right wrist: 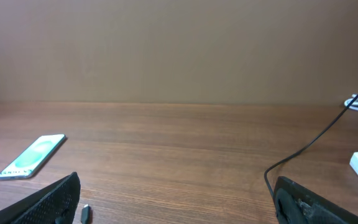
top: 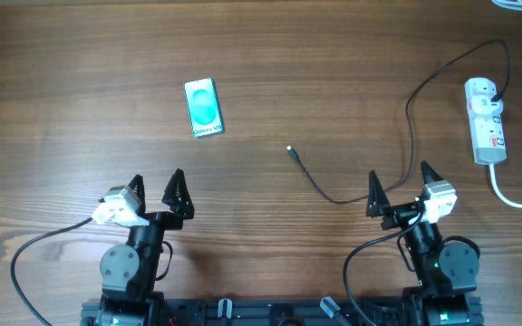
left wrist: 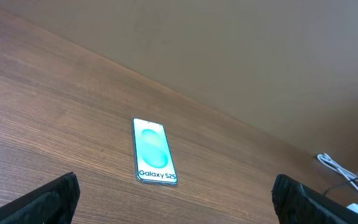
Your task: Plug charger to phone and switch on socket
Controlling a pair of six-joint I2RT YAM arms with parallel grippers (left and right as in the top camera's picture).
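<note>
On wood-grain table (top: 333, 72), flat rectangular phone (top: 204, 108)

Desk (top: 270, 72): brown wood-grain top, smooth, low sheen.
Phone (top: 204, 108): glossy cyan screen.
Socket (top: 486, 122): smooth white plastic, slightly shiny.
Charger (top: 410, 136): thin matt black cable with a silvery metallic tip.
Fingers (top: 177, 188): matt black plastic.

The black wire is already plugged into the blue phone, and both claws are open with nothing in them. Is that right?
Not quite. The overhead view shows the charger tip lying on the table apart from the phone, unplugged. The left claw and right claw are open with nothing in them.
</note>
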